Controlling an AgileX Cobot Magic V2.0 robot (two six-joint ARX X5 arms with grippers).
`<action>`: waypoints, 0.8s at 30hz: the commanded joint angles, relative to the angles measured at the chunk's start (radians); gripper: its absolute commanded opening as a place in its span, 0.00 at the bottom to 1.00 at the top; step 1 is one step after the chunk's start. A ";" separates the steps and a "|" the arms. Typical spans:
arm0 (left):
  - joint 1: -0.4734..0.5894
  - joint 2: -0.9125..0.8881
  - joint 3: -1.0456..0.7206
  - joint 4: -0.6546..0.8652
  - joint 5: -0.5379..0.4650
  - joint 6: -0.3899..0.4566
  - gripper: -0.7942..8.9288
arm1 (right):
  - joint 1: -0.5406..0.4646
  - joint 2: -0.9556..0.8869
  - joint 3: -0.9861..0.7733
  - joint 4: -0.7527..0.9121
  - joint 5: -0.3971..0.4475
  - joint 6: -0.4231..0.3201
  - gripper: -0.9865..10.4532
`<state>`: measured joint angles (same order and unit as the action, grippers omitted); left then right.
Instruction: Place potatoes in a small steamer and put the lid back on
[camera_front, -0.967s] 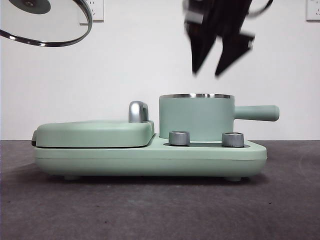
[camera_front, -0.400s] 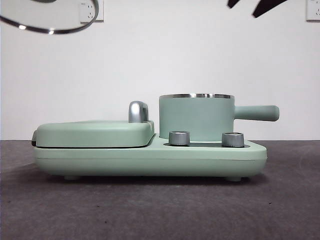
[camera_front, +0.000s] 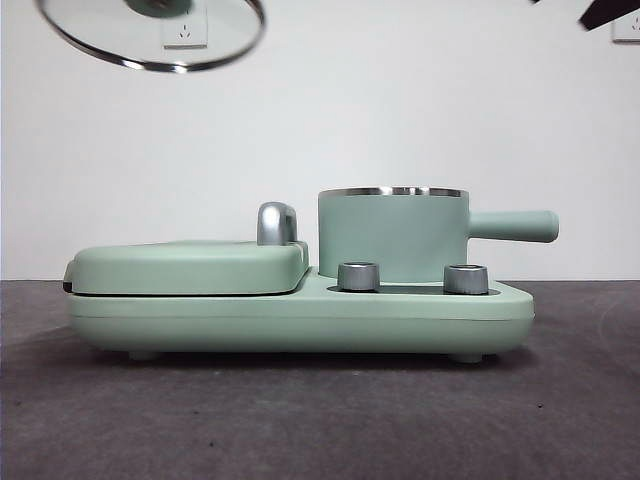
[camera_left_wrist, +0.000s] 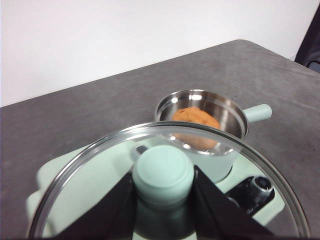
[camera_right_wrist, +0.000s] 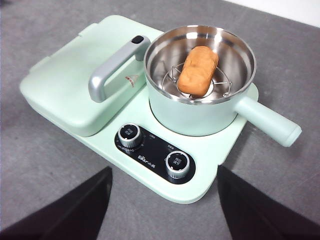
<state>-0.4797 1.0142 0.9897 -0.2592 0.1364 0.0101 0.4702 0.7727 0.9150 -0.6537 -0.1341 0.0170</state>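
Observation:
The orange-brown bread loaf (camera_right_wrist: 198, 70) lies on a wire rack inside the mint-green steamer pot (camera_right_wrist: 200, 80); it also shows in the left wrist view (camera_left_wrist: 196, 123). In the front view the pot (camera_front: 392, 233) stands on the base with its handle pointing right. My left gripper (camera_left_wrist: 162, 192) is shut on the green knob of the glass lid (camera_left_wrist: 165, 172) and holds it high at the upper left of the front view (camera_front: 150, 35), left of the pot. My right gripper (camera_right_wrist: 162, 215) is open and empty, high above the table; only its tips (camera_front: 600, 10) show at the front view's top right.
The flat green griddle cover (camera_front: 190, 266) with a chrome handle (camera_front: 277, 222) lies left of the pot on the same base (camera_front: 300, 320). Two steel dials (camera_front: 358, 276) stand at the base's front. Dark grey table surface surrounds the appliance.
The right gripper has risen up and to the right, almost out of the front view. The lid in the left gripper has moved right, toward the pot.

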 joint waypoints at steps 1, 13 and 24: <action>-0.024 0.066 0.018 0.105 0.007 -0.003 0.10 | 0.006 -0.049 -0.015 0.007 0.004 0.022 0.37; -0.108 0.423 0.111 0.351 0.007 0.088 0.10 | 0.006 -0.169 -0.018 -0.006 0.011 0.023 0.37; -0.141 0.700 0.413 0.349 0.027 0.129 0.10 | 0.006 -0.167 -0.018 -0.051 0.011 0.022 0.37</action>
<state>-0.6117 1.6962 1.3586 0.0551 0.1581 0.1177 0.4706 0.6018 0.8906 -0.7090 -0.1268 0.0307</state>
